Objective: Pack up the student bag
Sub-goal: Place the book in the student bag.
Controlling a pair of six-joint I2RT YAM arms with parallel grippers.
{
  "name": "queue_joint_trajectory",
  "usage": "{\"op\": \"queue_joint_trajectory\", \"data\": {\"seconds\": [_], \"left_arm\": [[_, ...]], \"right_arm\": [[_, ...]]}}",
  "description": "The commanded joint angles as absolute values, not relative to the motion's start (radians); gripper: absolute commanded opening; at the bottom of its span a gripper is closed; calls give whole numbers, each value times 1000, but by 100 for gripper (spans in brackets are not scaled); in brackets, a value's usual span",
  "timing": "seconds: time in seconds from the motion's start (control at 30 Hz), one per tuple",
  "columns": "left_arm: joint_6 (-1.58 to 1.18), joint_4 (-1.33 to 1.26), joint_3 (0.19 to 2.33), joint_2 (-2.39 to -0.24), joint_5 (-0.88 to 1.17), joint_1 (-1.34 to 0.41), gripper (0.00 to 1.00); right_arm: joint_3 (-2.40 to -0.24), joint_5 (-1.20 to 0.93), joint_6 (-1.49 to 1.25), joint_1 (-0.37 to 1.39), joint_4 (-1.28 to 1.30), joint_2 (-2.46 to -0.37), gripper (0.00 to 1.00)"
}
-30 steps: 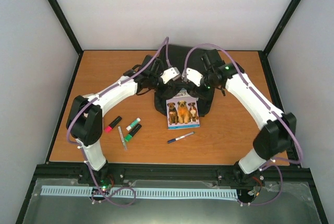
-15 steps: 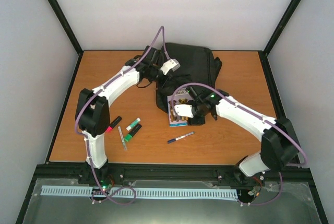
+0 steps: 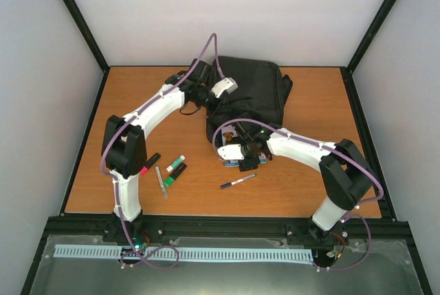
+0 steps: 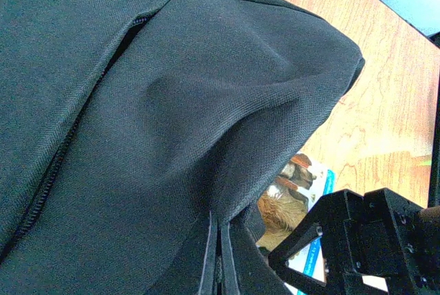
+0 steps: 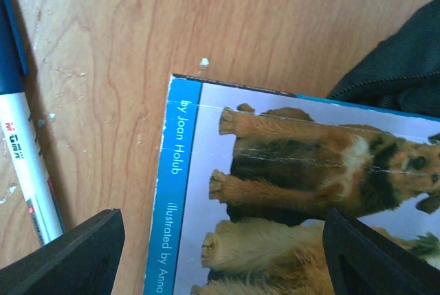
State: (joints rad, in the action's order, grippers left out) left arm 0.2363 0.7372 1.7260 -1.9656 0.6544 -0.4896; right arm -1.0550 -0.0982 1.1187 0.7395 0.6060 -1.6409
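An orange-brown wooden tabletop (image 3: pixel 137 102) fills a booth of plain white walls (image 3: pixel 234 6) and black frame posts (image 3: pixel 75 13). Bare wood shows widest on the right side and in the far left corner.

The large black fabric backpack (image 3: pixel 258 89) sits at the far middle, with its mouth towards the near edge. The bunched cloth hides its long axis.

The left gripper (image 4: pixel 218 267) is clenched on a fold of its near-left edge. A dog-cover picture book (image 5: pixel 289 171) lies partly under that edge. The right gripper (image 5: pixel 220 260) is released, its jaws standing wide over the book's corner.

Several markers (image 3: pixel 173 171) lie near left, and a white pen (image 5: pixel 24 157) lies just beside the book.
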Motion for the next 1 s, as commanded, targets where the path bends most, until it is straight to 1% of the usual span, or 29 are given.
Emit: {"op": "queue_joint_trajectory", "data": {"seconds": [0.0, 0.07, 0.1, 0.13, 0.33, 0.47, 0.7, 0.97], "left_arm": [[247, 745, 1781, -1969, 710, -485, 1], [248, 748, 1786, -1980, 715, -485, 1], [247, 750, 1790, -1986, 721, -485, 1], [245, 750, 1794, -1991, 724, -485, 1], [239, 752, 1798, -1997, 732, -485, 1], [236, 752, 1791, -1991, 744, -485, 1], [233, 754, 1797, -1989, 755, -485, 1], [223, 759, 1804, -1982, 769, -485, 1]], "right_arm": [[-1039, -124, 1176, 749, 608, -1661, 82], [-1019, -86, 1190, 754, 577, -1678, 82], [-1012, -67, 1196, 755, 560, -1687, 85], [-1010, -56, 1199, 756, 549, -1699, 85], [-1025, 73, 1134, 756, 407, -1725, 85], [-1098, 84, 1055, 717, 400, -1735, 84], [-1127, 108, 1053, 658, 378, -1749, 79], [-1170, 182, 1067, 625, 302, -1792, 68]]}}
